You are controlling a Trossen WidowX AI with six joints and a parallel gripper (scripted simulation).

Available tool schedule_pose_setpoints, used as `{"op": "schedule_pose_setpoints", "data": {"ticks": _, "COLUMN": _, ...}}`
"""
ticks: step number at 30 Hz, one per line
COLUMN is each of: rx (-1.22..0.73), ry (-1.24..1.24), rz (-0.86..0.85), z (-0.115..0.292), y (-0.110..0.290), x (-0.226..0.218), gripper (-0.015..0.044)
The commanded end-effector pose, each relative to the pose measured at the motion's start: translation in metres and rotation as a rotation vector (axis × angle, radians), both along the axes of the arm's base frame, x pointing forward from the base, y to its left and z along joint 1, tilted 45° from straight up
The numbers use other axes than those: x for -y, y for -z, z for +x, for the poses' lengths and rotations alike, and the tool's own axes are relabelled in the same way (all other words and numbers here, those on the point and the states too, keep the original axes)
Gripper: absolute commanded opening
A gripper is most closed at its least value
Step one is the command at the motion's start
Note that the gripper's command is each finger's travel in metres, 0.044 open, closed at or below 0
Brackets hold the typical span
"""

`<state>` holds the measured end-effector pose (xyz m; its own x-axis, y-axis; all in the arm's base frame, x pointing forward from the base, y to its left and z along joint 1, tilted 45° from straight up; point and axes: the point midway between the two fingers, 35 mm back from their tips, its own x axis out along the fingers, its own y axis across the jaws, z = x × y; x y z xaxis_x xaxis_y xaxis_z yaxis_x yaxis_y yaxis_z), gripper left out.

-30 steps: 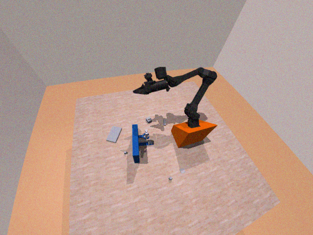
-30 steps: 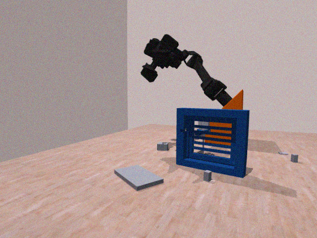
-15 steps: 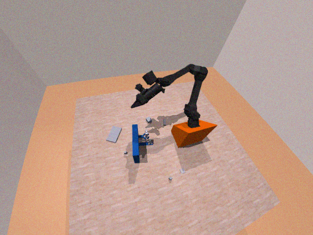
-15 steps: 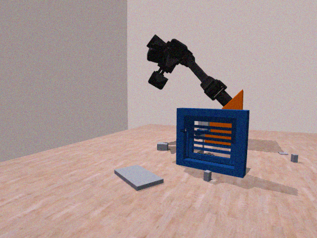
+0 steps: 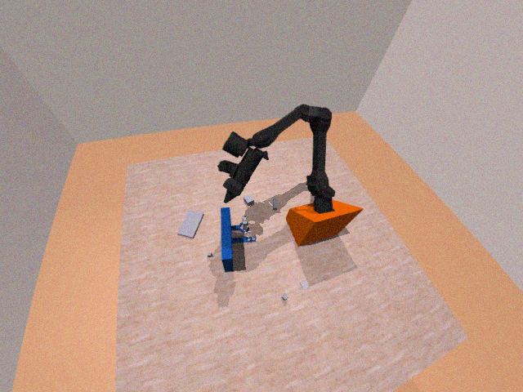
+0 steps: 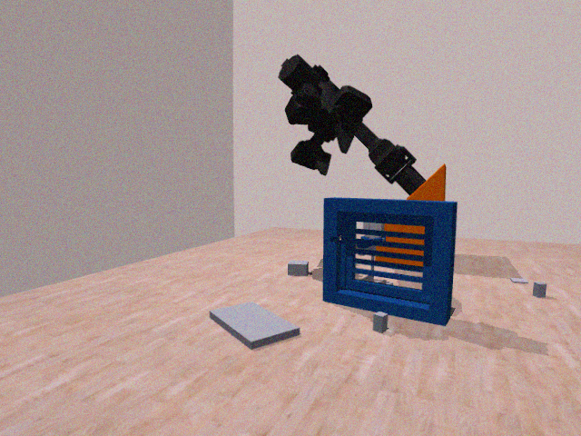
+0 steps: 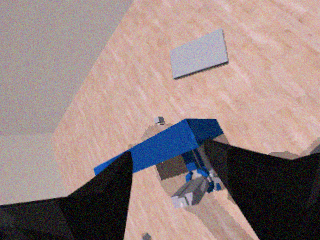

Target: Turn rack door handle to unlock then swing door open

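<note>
While the gripper (image 5: 230, 198) (image 6: 334, 162) (image 7: 168, 151) hangs open above the blue frame (image 5: 226, 236) (image 6: 388, 204) (image 7: 162, 147), w/ nothing held, the door's handle (image 5: 244, 219) (image 7: 190, 194) is on the frame's arm side, mid-bench (image 5: 177, 304) (image 6: 163, 384) (image 7: 270, 75), approx. upright or not: can't tell.

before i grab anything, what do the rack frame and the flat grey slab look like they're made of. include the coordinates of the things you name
The blue frame (image 5: 226, 236) (image 6: 389, 204) (image 7: 162, 150) looks like painted metal or plastic, satin: even colour, no grain.

The slab (image 5: 190, 224) (image 6: 253, 322) (image 7: 200, 54) could be matt plastic or painted wood: plain grey, crisp edges, no mirror-like glare.
</note>
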<state>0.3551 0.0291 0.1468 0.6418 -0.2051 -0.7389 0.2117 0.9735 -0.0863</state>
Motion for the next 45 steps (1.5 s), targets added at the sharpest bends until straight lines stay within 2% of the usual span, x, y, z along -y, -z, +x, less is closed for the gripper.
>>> {"op": "schedule_pose_setpoints", "data": {"ticks": 1, "rx": -0.107, "ry": 0.031, "rz": -0.052, "z": -0.003, "y": 0.018, "x": -0.004, "gripper": 0.0285}}
{"op": "schedule_pose_setpoints", "data": {"ticks": 15, "rx": -0.382, "ry": 0.093, "rz": -0.269, "z": -0.02, "y": 0.057, "x": -0.012, "gripper": 0.0285}}
{"op": "schedule_pose_setpoints", "data": {"ticks": 29, "rx": -0.581, "ry": 0.111, "rz": -0.557, "z": -0.035, "y": 0.076, "x": -0.019, "gripper": 0.0285}}
{"op": "schedule_pose_setpoints", "data": {"ticks": 45, "rx": -0.588, "ry": 0.11, "rz": -0.571, "z": -0.032, "y": 0.087, "x": -0.011, "gripper": 0.0285}}
